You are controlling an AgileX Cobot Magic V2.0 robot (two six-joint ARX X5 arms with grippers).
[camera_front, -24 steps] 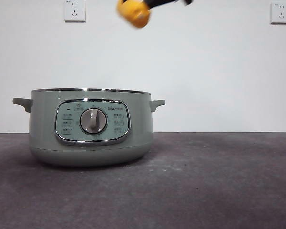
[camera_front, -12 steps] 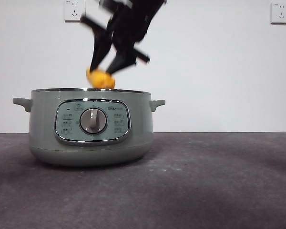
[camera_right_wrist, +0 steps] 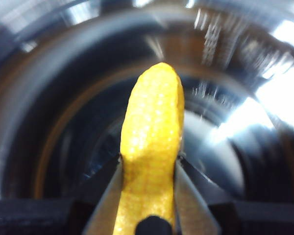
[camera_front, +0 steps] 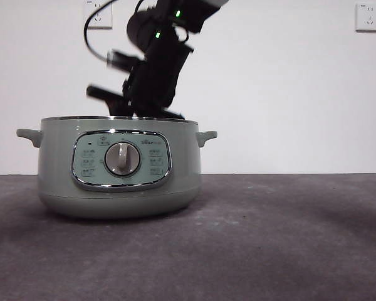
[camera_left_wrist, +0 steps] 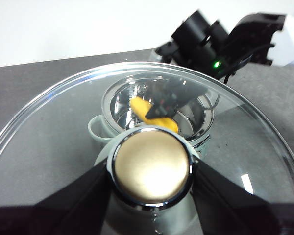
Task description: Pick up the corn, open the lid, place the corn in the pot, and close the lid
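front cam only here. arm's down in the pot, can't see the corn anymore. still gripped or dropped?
Observer: Gripped. In the right wrist view the right gripper has its jaws shut on the corn, inside the pot.
Operator: lid? not in my frame at all.
Observer: The left gripper holds the lid by its knob, up above the pot; the left wrist view looks down through the glass.
Operator: corn touching the pot floor?
Observer: Can't tell. The right wrist view is blurred around the cob, and the pot interior behind it is only a dark metal smear.
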